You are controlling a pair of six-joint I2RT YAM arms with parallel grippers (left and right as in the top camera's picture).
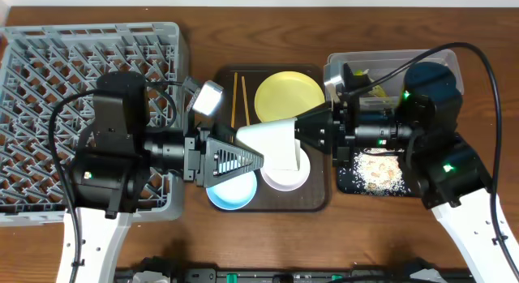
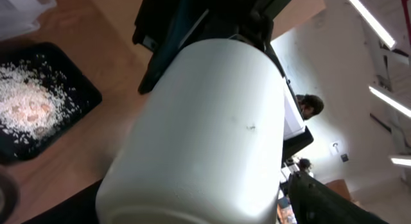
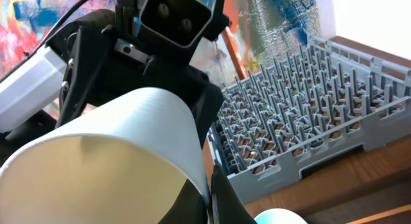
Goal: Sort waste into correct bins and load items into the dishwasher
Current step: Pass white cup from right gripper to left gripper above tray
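A deep white bowl [image 1: 272, 143] hangs on its side above the brown tray [image 1: 320, 203], between both grippers. My right gripper [image 1: 302, 137] is shut on its rim; in the right wrist view the fingers [image 3: 221, 198] pinch the thin wall [image 3: 160, 121]. My left gripper [image 1: 258, 158] stands open around the bowl's base [image 2: 205, 134], and one finger [image 2: 321, 198] shows apart from it. On the tray lie a yellow plate [image 1: 289, 95], chopsticks [image 1: 239, 98], a light blue bowl [image 1: 229, 194] and a second white bowl [image 1: 285, 179]. The grey dishwasher rack [image 1: 81, 72] fills the left.
A black tray [image 1: 347, 179] with pale rice crumbs [image 1: 379, 171] lies right of the brown tray, under my right arm. A clear tub [image 1: 454, 66] stands behind it. The rack's pegs [image 3: 302, 102] sit just beyond the held bowl.
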